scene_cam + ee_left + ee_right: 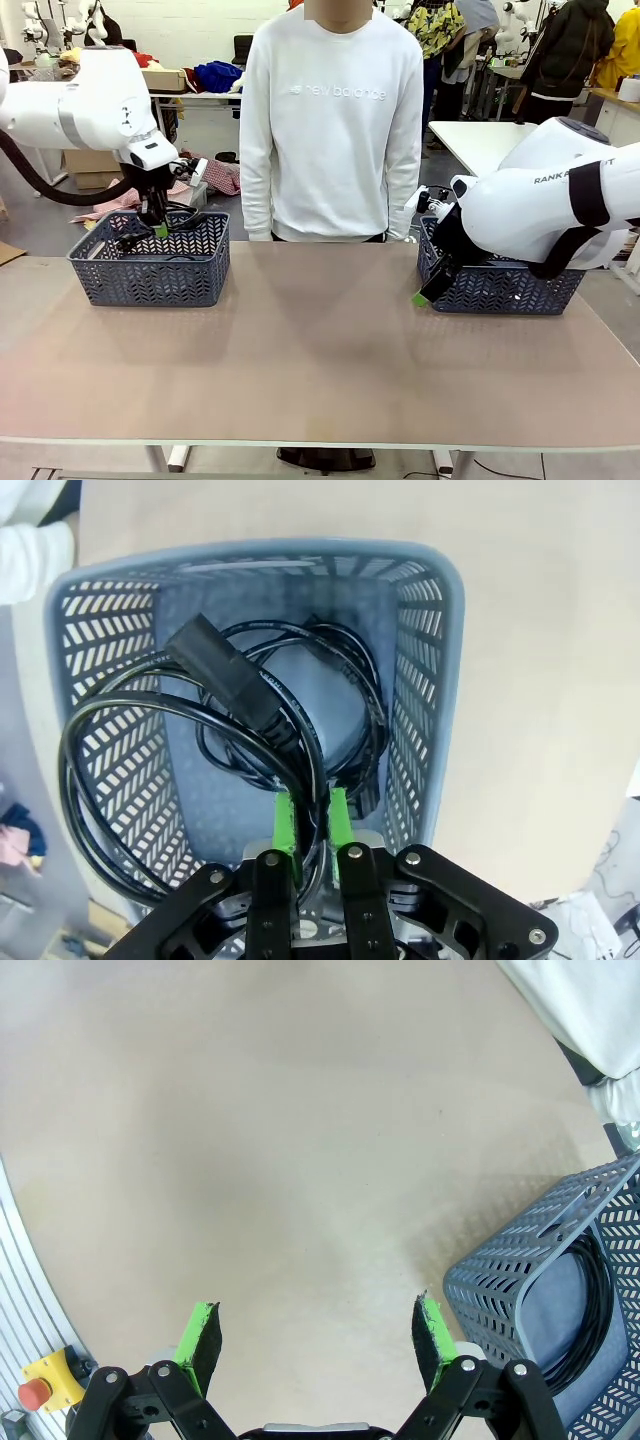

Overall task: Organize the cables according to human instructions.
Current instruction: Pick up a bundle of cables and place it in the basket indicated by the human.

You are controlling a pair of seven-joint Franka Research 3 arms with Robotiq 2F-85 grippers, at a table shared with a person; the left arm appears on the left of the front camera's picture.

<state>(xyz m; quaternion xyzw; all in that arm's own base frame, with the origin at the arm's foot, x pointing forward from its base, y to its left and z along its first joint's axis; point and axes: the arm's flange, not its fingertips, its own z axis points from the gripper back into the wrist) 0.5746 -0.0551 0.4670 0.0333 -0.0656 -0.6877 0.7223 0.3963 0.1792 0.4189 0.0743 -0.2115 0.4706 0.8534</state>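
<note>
My left gripper [311, 805] is shut on a thin black cable [108, 708], whose loop and black plug [215, 665] hang inside the left grey basket [445, 680]. A second coiled cable [372, 705] lies on that basket's floor. In the front view the left gripper [158, 229] hovers at the rim of the left basket [150, 272]. My right gripper [315, 1328] is open over bare table with nothing between its fingers. It hovers well above the table beside the near left corner of the right basket [510, 290], and a black cable [592, 1300] lies coiled inside that basket [520, 1270].
A person in a white sweater [330, 120] stands at the far side, between the two baskets, arms down. The brown tabletop [320, 350] stretches between and in front of the baskets. A red stop button on a yellow base [38, 1388] sits off the table's edge.
</note>
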